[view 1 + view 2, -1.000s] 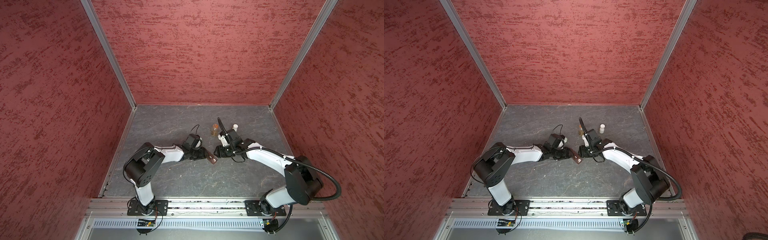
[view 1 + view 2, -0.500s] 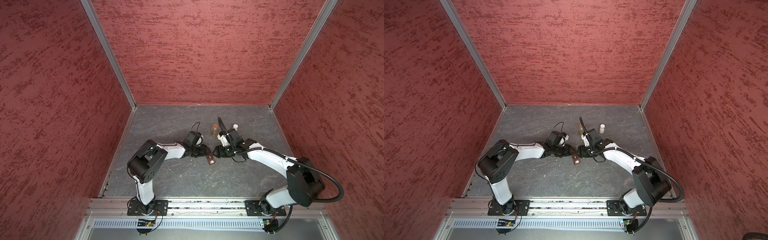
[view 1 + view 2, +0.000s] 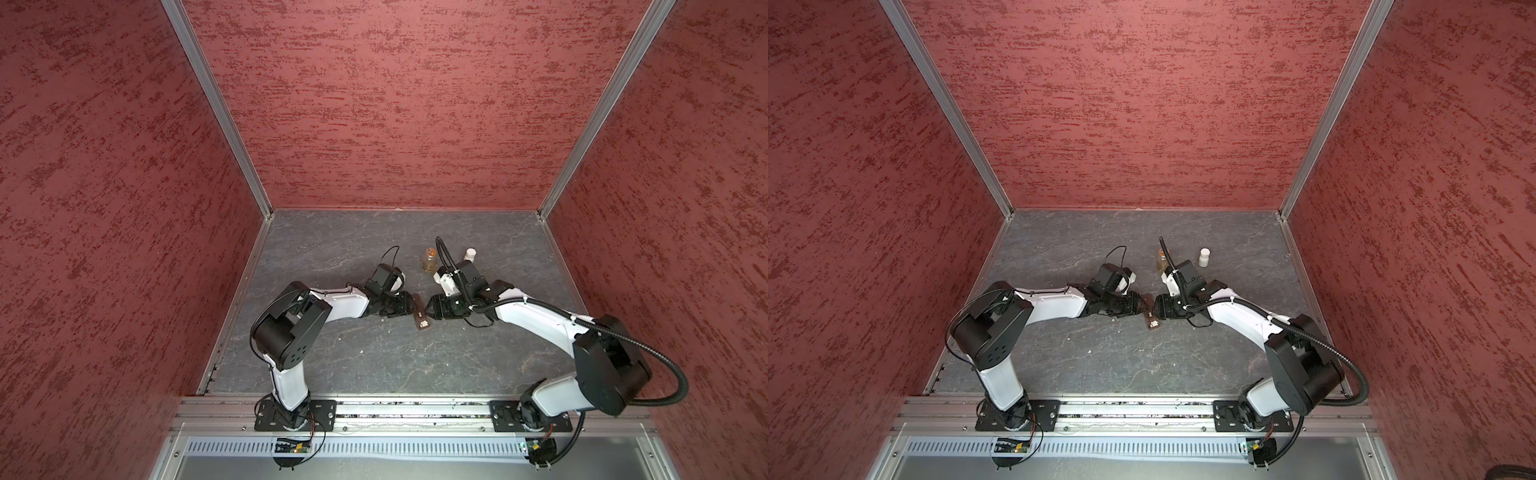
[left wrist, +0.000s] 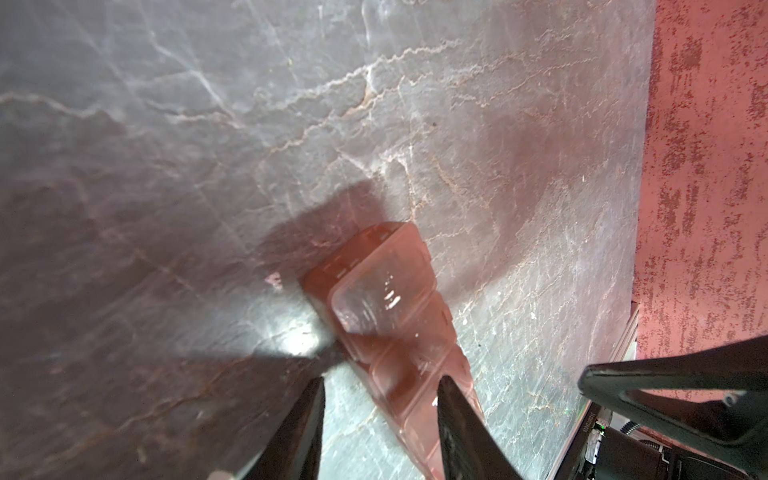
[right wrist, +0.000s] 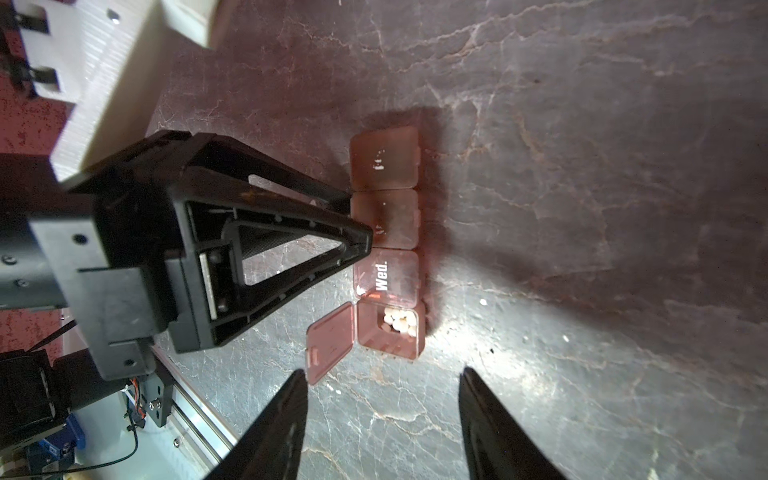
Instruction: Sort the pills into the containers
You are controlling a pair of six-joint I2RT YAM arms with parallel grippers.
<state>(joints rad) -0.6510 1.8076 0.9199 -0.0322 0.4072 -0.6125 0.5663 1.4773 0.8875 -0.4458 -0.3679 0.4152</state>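
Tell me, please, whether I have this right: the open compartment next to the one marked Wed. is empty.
Not quite: the open compartment next to the one marked Wed. is not empty; it holds a small heap of white pills, as the right wrist view shows.

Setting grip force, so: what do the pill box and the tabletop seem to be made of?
Box: probably thin moulded plastic, translucent reddish-brown, glossy; the lids glint. Tabletop: grey veined stone or stone-look laminate, slight sheen where light pools; cannot tell which.
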